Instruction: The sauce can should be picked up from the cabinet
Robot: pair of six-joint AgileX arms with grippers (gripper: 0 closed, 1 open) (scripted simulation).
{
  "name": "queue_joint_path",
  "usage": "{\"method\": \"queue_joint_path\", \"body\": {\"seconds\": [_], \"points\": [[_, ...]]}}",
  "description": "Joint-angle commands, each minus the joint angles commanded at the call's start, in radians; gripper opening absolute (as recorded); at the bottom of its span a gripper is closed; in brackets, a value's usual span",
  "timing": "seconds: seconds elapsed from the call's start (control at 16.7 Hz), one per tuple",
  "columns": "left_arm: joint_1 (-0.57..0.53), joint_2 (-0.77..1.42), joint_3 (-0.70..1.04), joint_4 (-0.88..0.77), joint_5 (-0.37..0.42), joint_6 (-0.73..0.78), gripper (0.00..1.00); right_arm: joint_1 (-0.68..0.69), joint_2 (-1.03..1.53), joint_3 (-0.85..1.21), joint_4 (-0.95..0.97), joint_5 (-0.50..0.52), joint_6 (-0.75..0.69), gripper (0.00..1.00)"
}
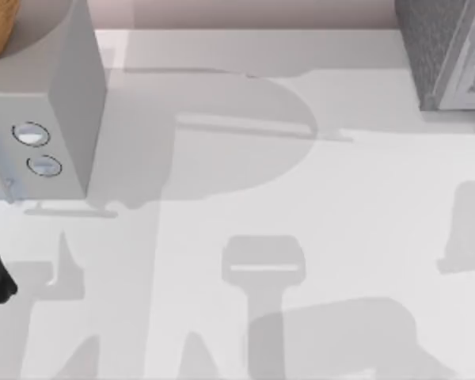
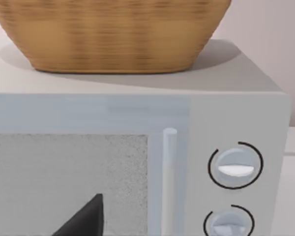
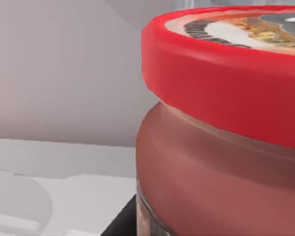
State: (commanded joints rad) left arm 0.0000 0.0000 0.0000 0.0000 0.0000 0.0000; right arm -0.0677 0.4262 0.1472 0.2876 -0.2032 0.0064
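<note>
- The sauce can [image 3: 221, 128] stands upright and very close in front of the right wrist camera — red rim on top, pale printed lid just visible above it, reddish-brown side below. Its long axis runs vertically.
- The relation that matters: the can lies straight ahead of the right arm's jaws and close in, so a sideways grip across its round body is what the pick-up calls for, in my judgement. A dark sliver at the can's foot [image 3: 120, 223] may be one finger of the right gripper, but I cannot tell whether the jaws are apart or clamped on the can.
- In the top view the cabinet [image 1: 439, 55] sits at the far right corner of the bench [image 1: 301, 198], dark speckled grey with a paler front panel. What the can actually rests on is not clear from the right wrist view.
- The right arm is plainly the nearer one. The left arm is well away at the bench's left side — its wrist camera faces the microwave [image 2: 196, 128] with two round dials, a wicker basket [image 2: 113, 34] on top.
- A dark finger tip of the left gripper [image 2: 86, 219] pokes up before the microwave door; the state of its jaws cannot be told.
</note>
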Motion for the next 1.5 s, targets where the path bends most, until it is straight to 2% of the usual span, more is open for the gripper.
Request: {"method": "queue_joint_path", "body": {"seconds": [1.5], "points": [[0.000, 0.000, 0.000, 0.000, 0.000, 0.000, 1.00, -0.179, 1.236, 0.407, 0.816, -0.612, 0.016, 0.00]]}}
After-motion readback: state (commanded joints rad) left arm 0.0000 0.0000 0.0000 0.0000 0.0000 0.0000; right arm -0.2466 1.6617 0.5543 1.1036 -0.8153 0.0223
